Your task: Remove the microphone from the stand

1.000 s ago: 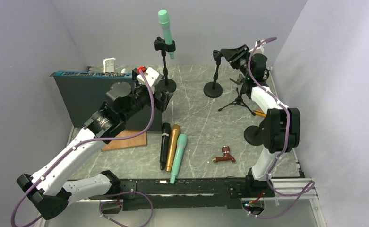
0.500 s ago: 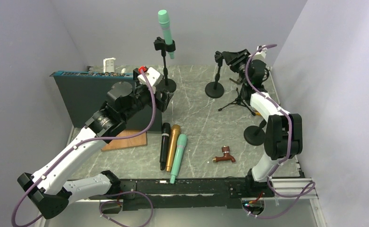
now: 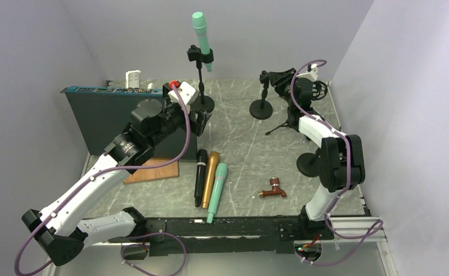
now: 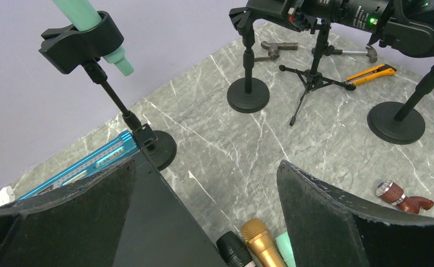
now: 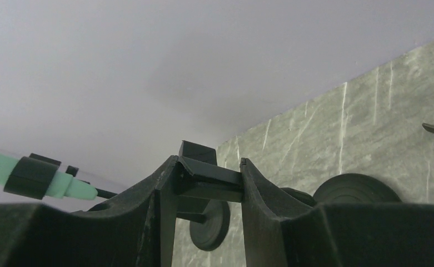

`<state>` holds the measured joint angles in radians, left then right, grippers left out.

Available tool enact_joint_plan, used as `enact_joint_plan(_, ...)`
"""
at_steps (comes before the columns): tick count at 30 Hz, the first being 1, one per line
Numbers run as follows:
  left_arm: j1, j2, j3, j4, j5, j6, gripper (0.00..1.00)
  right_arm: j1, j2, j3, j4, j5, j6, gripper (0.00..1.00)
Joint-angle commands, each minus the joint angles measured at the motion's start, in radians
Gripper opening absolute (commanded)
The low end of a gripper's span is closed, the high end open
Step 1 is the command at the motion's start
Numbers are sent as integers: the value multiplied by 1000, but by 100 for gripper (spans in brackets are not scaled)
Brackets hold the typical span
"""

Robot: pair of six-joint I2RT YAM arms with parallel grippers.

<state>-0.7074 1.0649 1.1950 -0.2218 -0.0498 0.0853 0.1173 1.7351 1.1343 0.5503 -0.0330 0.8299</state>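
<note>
Item 1: green microphone (image 3: pixel 201 35), clipped in its stand (image 3: pixel 200 80) at the back of the bench (image 3: pixel 239 144).
Item 2: left claw (image 4: pixel 203 217), which I see spread wide and empty, high above the table near that stand.
Item 3: right claw (image 5: pixel 206 194), pinched onto the top clip of the spare stand (image 3: pixel 261 98).

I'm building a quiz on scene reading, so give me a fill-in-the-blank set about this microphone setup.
The microphone clipped in the stand is ____ in colour.
____ microphones lie flat on the table.
The left end effector is ____.
The right end effector straddles the clip of a second stand, which holds ____ microphone.
Missing: green; three; open; no.
</note>
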Motion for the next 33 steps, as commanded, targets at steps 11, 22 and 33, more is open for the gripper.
enact_joint_plan(11, -4, 4, 11, 30, -10, -1, 99, 8, 57, 92, -475, 10, -221, 29)
enact_joint_plan(22, -3, 7, 11, 28, -24, -2, 99, 11, 4, 328, -667, -29, -293, 83)
enact_joint_plan(33, -5, 73, 16, 23, 10, -27, 99, 19, -324, 104, -679, -8, -313, 98)
